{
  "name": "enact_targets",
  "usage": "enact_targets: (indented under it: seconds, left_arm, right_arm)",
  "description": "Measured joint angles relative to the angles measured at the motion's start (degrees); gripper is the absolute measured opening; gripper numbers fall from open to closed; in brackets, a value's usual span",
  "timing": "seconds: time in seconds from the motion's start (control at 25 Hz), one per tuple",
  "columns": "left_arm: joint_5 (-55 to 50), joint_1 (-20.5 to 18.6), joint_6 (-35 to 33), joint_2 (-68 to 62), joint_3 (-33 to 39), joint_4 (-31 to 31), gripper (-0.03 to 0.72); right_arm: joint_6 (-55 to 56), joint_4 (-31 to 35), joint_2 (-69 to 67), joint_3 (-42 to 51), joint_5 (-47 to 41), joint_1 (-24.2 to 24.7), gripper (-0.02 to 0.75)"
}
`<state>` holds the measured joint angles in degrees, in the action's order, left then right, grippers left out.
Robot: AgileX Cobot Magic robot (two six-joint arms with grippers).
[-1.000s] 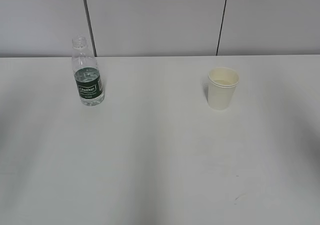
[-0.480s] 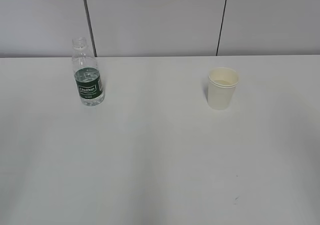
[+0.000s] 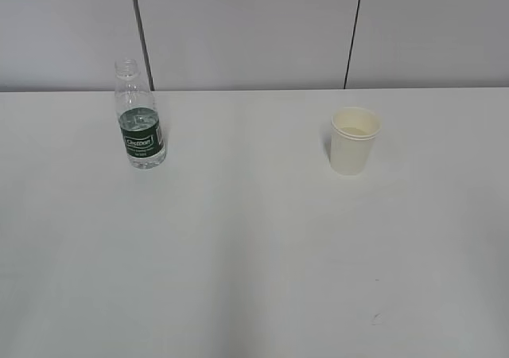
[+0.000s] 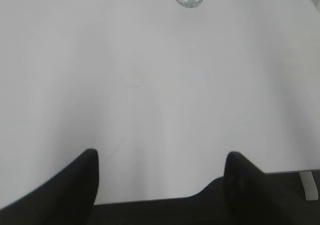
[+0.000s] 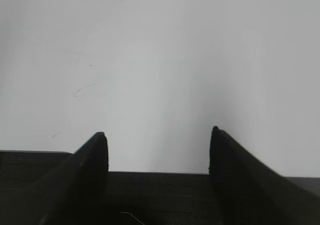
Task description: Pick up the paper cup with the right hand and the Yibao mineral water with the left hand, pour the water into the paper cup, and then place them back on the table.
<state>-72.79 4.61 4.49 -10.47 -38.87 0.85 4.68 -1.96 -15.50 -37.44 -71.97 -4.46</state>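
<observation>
Upright on the table (image 3: 254, 262), the Yibao mineral water (image 3: 139, 123) stands uncapped well left of the paper cup (image 3: 355, 141). Well short of the bottle, the left hand (image 4: 160, 177) waits with jaws apart; the right hand (image 5: 157, 152) is likewise spread, holding nothing.

White lettering on bottle label (image 3: 138, 142), illegible.

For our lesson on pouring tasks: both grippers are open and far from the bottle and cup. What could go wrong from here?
1. The Yibao mineral water stands uncapped and part full; a nudge from the left hand could tip and spill it.
2. The paper cup looks light and thin; the right hand might crush or knock it.
3. Both stand well apart on the table, so pouring needs careful alignment.
</observation>
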Motion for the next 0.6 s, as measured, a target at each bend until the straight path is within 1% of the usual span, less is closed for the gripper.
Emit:
enact_targets:
  seconds: [0.28,0.48,0.6]
  left_arm:
    - [1.17,0.00,0.00,6.05,2.81,0.12,0.480]
    - [2.01,0.00,0.00,9.93,6.38,0.91,0.480]
    - [3.49,0.00,-0.21,11.39,7.22,1.29,0.476]
  right_arm:
    - [-1.23,0.00,9.17,6.79,2.10,0.00,0.501]
    - [-2.48,-0.10,14.85,8.32,3.90,0.00,0.501]
    - [-2.60,-0.10,16.40,8.52,4.39,0.00,0.501]
